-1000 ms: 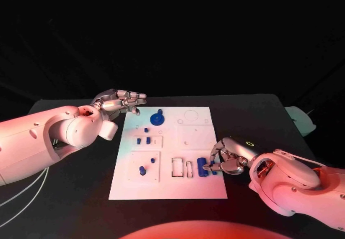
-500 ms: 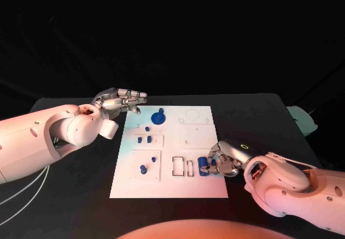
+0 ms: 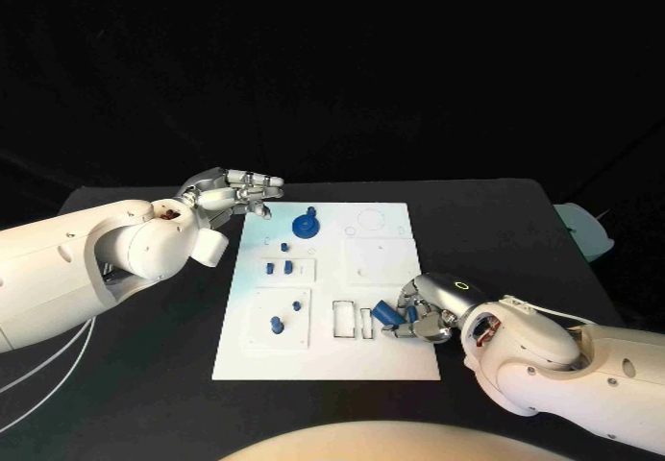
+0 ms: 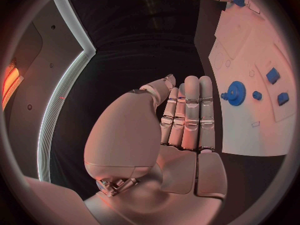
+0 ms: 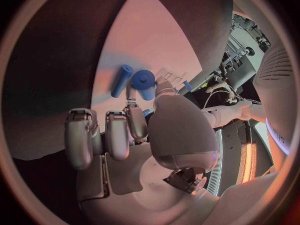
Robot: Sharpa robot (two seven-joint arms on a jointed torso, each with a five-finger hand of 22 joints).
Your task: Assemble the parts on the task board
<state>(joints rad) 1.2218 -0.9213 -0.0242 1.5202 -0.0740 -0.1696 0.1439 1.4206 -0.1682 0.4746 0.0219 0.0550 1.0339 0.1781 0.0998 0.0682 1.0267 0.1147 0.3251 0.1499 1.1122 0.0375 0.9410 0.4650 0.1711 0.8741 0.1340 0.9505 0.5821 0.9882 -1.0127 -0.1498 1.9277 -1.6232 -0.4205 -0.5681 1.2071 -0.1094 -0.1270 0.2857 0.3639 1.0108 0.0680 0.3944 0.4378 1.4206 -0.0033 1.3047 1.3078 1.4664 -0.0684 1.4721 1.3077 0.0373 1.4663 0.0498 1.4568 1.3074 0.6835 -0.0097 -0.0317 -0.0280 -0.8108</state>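
Blue cylindrical plastic peg (image 3: 384,314) sat pinched in the right hand (image 3: 427,312); it's tilted, beside the slots; left hand (image 3: 233,195) spread, empty

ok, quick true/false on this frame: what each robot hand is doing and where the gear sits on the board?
1. The right robot hand grips a blue part at the task board's near right corner. True.
2. The left robot hand holds the blue gear. False: it holds nothing, fingers apart, off the board's far left corner.
3. The gear lies on the board's far half. True.
4. Both robot hands are over the board. False: just the right one is.
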